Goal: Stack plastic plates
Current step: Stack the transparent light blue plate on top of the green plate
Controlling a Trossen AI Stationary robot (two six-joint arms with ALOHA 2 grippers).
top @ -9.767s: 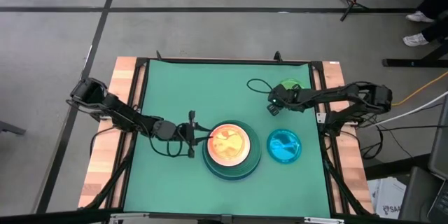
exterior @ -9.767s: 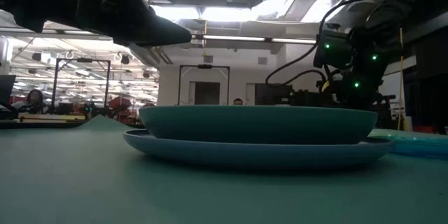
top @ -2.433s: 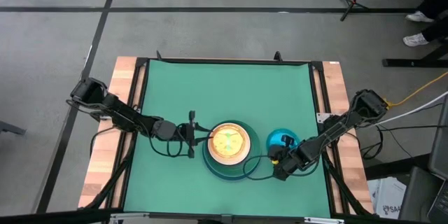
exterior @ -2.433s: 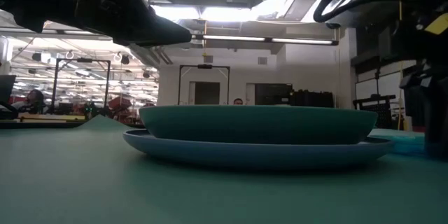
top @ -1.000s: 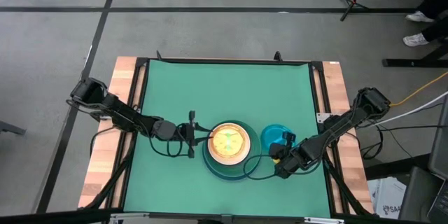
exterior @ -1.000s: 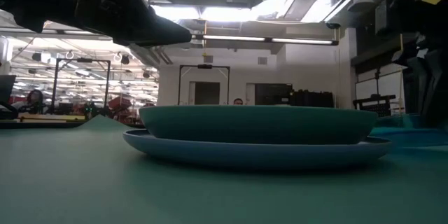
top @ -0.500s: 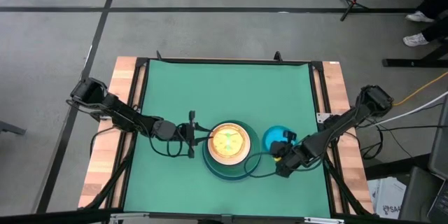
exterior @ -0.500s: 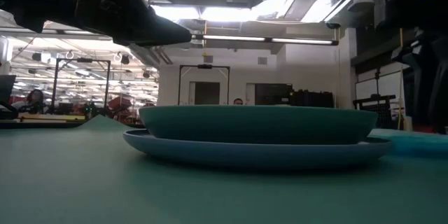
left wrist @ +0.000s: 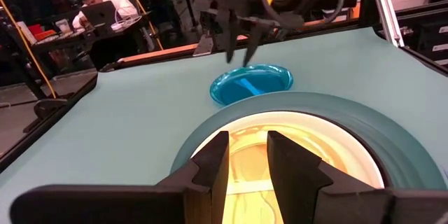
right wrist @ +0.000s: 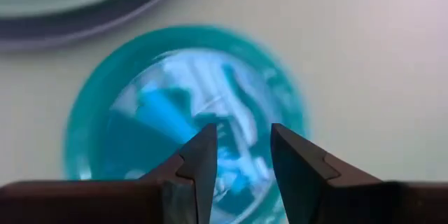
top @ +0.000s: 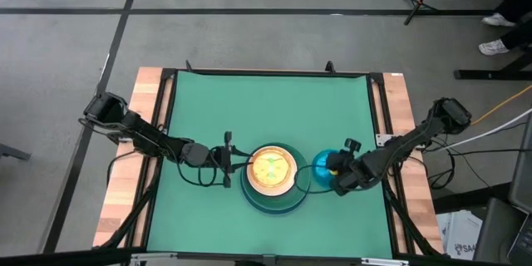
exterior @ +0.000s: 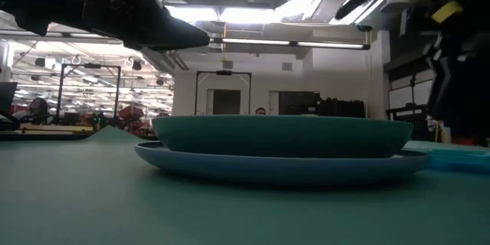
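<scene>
The stack (top: 270, 174) sits near the table's near edge. A large light blue plate (exterior: 283, 167) is at the bottom, with a dark teal one (exterior: 283, 138) on it and a translucent orange plate (left wrist: 280, 147) on top. The plates under the orange one show around its rim. The small cyan plate (top: 320, 170) lies flat on the mat, just right of the stack. My right gripper (right wrist: 238, 136) hovers open over it, fingers pointing down and clear of it (left wrist: 238, 59). My left gripper (left wrist: 248, 140) is open and hangs above the stack's left rim (top: 239, 165).
The green mat (top: 266, 108) is bare from the stack to the far edge. A dark frame rail (top: 378, 133) and wooden side boards border the mat. A loose cable from the right arm loops at the stack's near right side (top: 299, 184). People sit at desks in the room behind.
My right gripper has swung from the cyan plate's near side toward the far edge and now hangs over the plate, turned toward the stack. In the low view the cyan plate stood tipped up a second ago; it now lies flat.
</scene>
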